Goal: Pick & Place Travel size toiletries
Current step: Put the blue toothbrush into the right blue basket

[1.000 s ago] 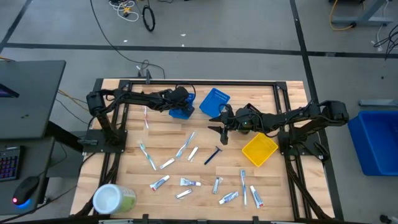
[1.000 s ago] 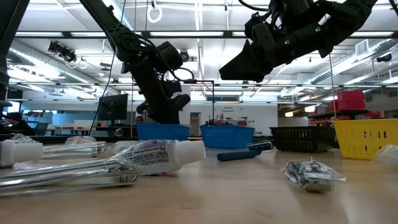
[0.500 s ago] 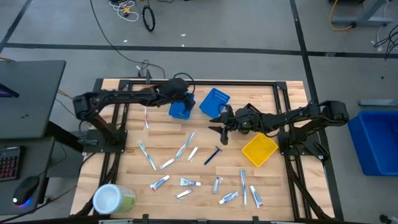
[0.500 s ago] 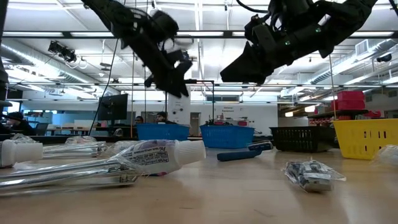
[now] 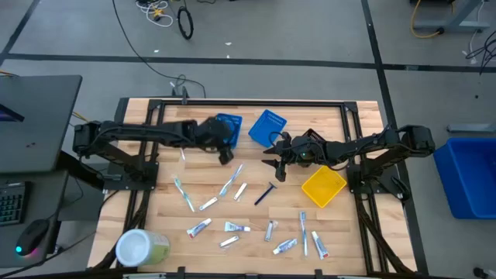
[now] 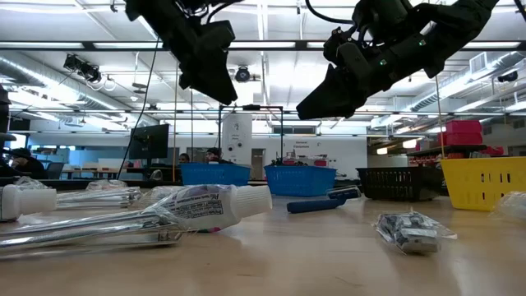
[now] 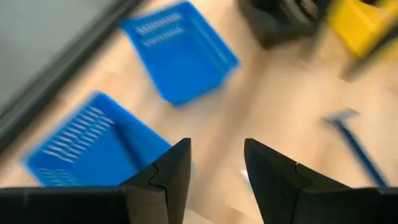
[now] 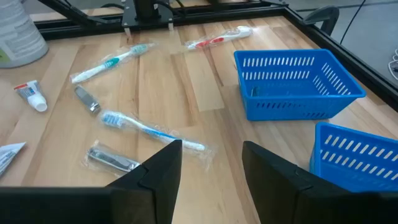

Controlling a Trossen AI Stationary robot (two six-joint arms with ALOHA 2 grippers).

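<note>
The left gripper [image 5: 225, 154] hangs above the table [image 5: 209, 174] just near of the left blue bin [image 5: 225, 129], its fingers [image 7: 169, 177] apart with nothing between them. The right gripper [image 5: 273, 167] hovers near the table's middle, near of the right blue bin [image 5: 267, 127] and left of the yellow bin [image 5: 323, 187], its fingers [image 8: 160, 171] likewise spread and empty. The travel size toiletries lie scattered over the near half of the table: a dark blue razor [image 5: 266, 192] just near of the right gripper, toothbrushes [image 5: 231, 180] toward the centre and left, a pink-marked toothbrush [image 5: 183, 146] at far left, and small white tubes [image 5: 199, 227] along the near edge. A round white-and-green container [image 5: 141, 248] lies at the near left corner.
</note>
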